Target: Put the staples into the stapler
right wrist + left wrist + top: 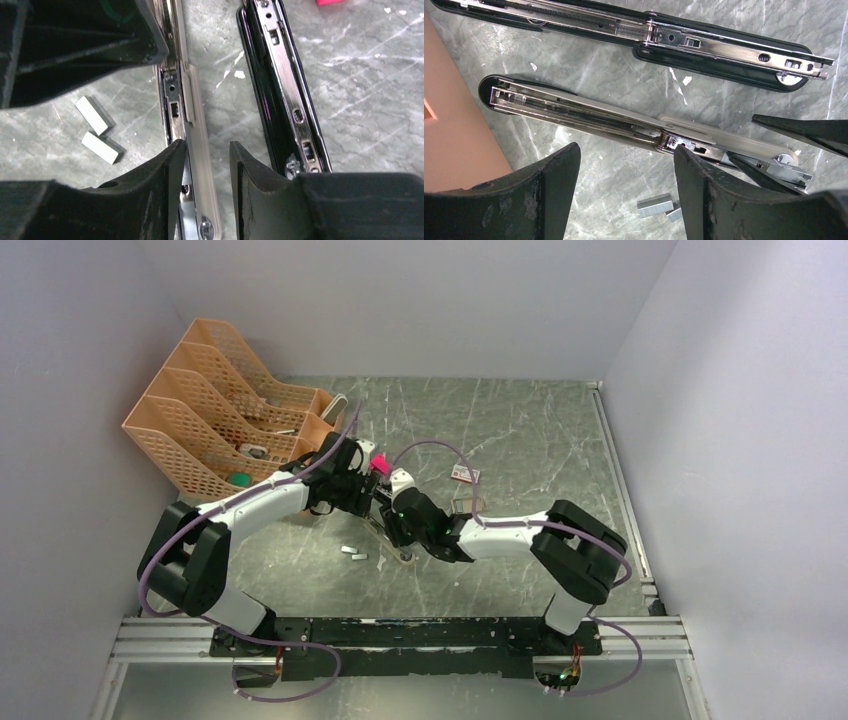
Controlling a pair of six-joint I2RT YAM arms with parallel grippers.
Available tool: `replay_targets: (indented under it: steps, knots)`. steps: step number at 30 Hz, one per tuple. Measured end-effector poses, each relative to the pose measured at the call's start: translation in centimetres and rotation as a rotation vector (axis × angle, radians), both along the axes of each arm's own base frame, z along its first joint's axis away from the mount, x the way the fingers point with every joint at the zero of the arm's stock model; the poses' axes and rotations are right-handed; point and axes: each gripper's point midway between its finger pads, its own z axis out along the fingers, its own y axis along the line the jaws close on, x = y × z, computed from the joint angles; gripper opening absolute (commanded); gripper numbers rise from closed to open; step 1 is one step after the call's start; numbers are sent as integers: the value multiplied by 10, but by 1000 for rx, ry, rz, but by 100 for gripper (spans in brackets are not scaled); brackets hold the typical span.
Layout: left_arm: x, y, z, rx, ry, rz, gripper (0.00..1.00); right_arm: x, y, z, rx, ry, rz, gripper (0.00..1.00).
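On the table (540, 430) your arms meet: left fingers (549, 200) gape empty over the stapler (589, 112); right fingers (150, 200) half-parted astride it, grip unclear.

My grey-green marbled bench (540, 440) bears an orange file rack (200, 430) in its far-left corner, the stapler (724, 50) opened flat mid-bench, two staples (353, 553) nearer the front edge, and a small white box (465, 474).
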Motion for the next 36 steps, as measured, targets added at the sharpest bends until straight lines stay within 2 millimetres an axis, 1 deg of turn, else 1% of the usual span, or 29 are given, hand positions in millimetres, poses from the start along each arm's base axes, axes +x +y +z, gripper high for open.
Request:
replay_targets:
  steps: [10, 14, 16, 19, 22, 24, 26, 29, 33, 36]
  knots:
    - [0, 0, 0, 0, 0, 0, 73, -15, -19, 0, -14, 33, -2, 41]
    - [0, 0, 0, 0, 0, 1, 73, -20, -26, 4, -21, 37, -1, 41]
    - [0, 0, 0, 0, 0, 0, 73, -21, -29, 10, -12, 27, 1, 41]
    - [0, 0, 0, 0, 0, 0, 73, -23, -31, 26, 24, -6, 19, 42]
    - [0, 0, 0, 0, -1, 1, 72, -27, -26, 45, 86, -45, 61, 42]
    - [0, 1, 0, 4, -2, 3, 72, -30, -23, 51, 112, -58, 93, 42]
    - [1, 2, 0, 11, -5, 8, 73, -33, -20, 51, 118, -57, 119, 43]
    - [2, 3, 4, 17, -2, 11, 71, -41, -22, 43, 103, -42, 152, 43]
    - [11, -2, 22, -6, -39, 12, 70, -52, -26, 31, 73, -21, 177, 43]
    - [14, -4, 37, -29, -76, 13, 70, -56, -27, 28, 63, -19, 186, 43]
